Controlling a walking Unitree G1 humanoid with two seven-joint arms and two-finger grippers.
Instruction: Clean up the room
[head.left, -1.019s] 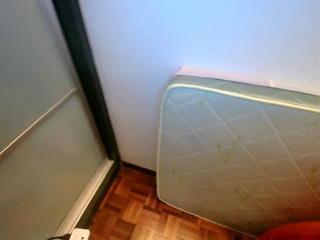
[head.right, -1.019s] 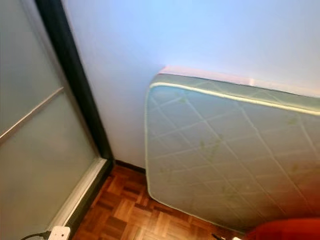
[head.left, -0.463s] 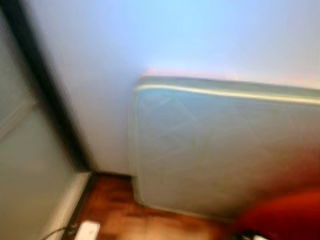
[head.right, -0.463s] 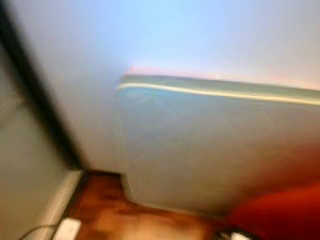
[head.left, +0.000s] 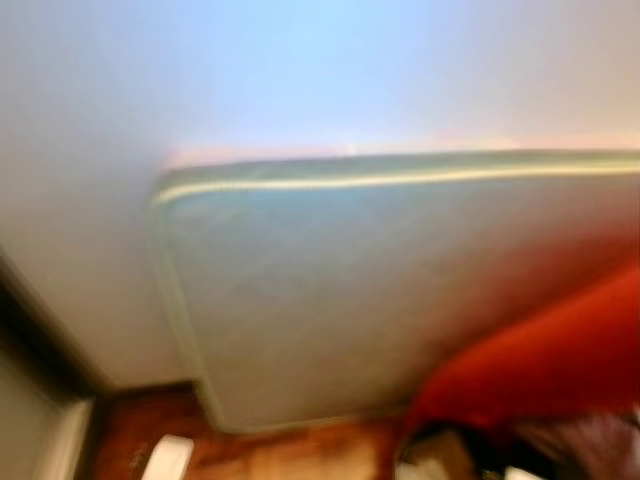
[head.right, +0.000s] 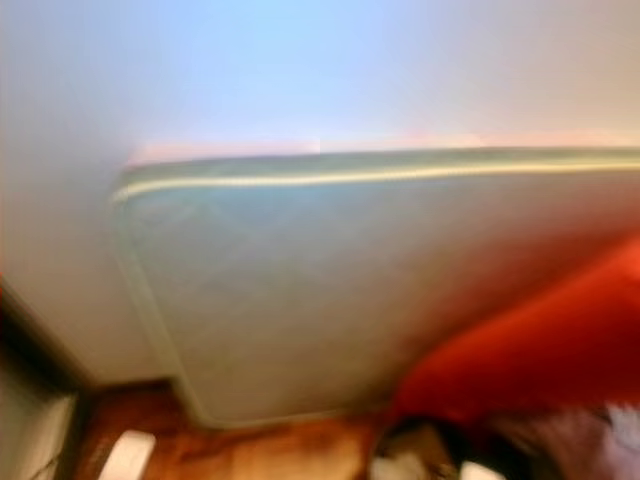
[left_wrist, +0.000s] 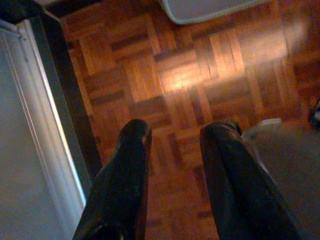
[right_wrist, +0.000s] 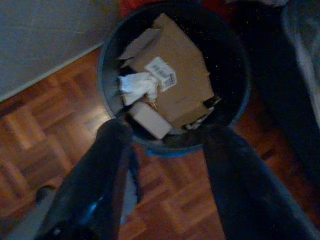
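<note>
While your head cameras are smeared with blur, you can still make out a pale quilted mattress (head.left: 380, 290) standing on its long edge against the white wall (head.left: 300, 70), with parquet floor (left_wrist: 200, 75) below it and a red shape (head.left: 550, 360) low on the robot's right (too blurred to name). A small white part of your left arm shows near the dark door frame (head.left: 30, 340) on the left.

Your right gripper (right_wrist: 167, 132) hangs directly above a round dark waste bin (right_wrist: 240, 95), fingers spread wide with nothing between them. Inside the bin you see a crumpled cardboard box (right_wrist: 180, 75) with a printed label, a wad of white paper (right_wrist: 135, 86) and a small pale block (right_wrist: 149, 120). The bin stands on the parquet just beside the mattress.

Your left gripper (left_wrist: 175, 137) hovers over bare parquet, fingers apart and holding nothing, close to the frosted sliding door (left_wrist: 25, 150).
</note>
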